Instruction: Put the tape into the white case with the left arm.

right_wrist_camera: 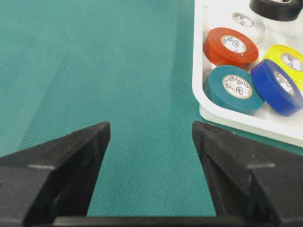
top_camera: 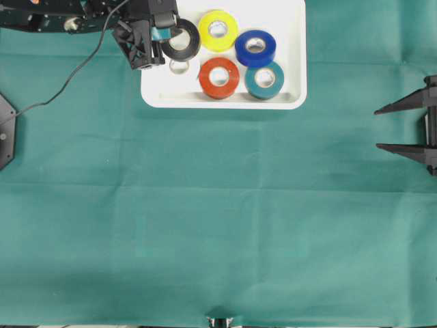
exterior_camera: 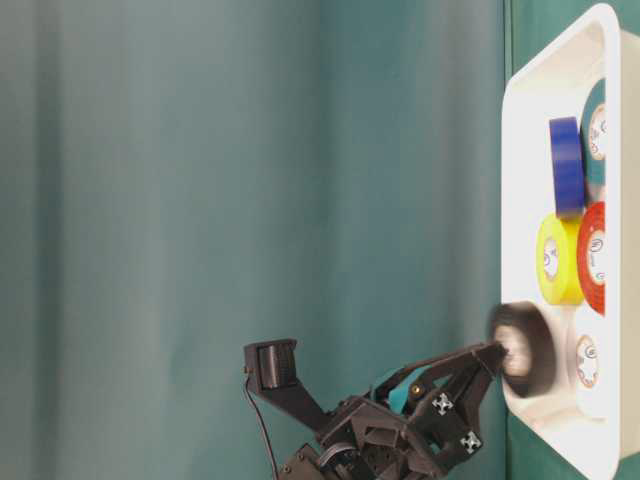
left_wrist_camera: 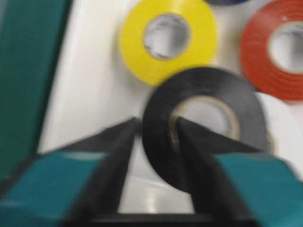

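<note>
Now over the white case [top_camera: 293, 41], upper left of frame: black tape [left_wrist_camera: 208, 123] astride one finger of the left gripper [left_wrist_camera: 156, 142], jaws partly apart, loosening. Right gripper [right_wrist_camera: 149, 142] wide, far off, empty.

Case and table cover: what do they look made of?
Case: looks like moulded plastic, glossy white; soft highlights on its rounded rim and floor. Table cover: likely woven fabric, matte green; fine weave shows in the right wrist view, fold creases from overhead.
</note>
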Controlling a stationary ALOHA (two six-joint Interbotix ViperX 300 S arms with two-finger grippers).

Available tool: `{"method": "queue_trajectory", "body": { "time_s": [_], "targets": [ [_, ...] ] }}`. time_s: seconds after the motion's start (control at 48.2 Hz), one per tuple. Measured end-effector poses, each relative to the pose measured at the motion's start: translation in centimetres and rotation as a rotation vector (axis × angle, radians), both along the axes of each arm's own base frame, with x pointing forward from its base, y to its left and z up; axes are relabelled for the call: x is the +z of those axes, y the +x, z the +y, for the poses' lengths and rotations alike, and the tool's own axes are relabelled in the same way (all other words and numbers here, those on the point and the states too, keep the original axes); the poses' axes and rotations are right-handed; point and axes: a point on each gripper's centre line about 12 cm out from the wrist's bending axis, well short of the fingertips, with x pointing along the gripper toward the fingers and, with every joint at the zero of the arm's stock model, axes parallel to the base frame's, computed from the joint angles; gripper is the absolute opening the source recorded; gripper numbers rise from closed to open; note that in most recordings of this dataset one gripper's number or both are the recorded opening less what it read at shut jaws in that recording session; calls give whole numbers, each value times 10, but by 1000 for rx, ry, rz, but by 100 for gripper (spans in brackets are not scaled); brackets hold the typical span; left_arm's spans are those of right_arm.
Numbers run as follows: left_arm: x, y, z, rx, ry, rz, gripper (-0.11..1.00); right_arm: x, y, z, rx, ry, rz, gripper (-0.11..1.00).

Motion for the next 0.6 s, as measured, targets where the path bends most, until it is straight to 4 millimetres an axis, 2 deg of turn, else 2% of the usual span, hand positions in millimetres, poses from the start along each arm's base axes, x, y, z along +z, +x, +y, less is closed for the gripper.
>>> {"method": "queue_trajectory", "body": {
  "time_s": [0.104,0.187,0.373,0.601],
  "targets": [
    [-1,-1,-1,-2,-2,4,83,-1,0,0,0,0,2,97],
    [-4,-3,-4,-6,-6,12,97,0,0,0,0,0,0,97],
    [1,-6,-11,-20,-2,4,98,0,0,0,0,0,0,97],
    [15,-9,-51,-117,9,-30,98,0,0,0,0,0,0,97]
  ]
}}
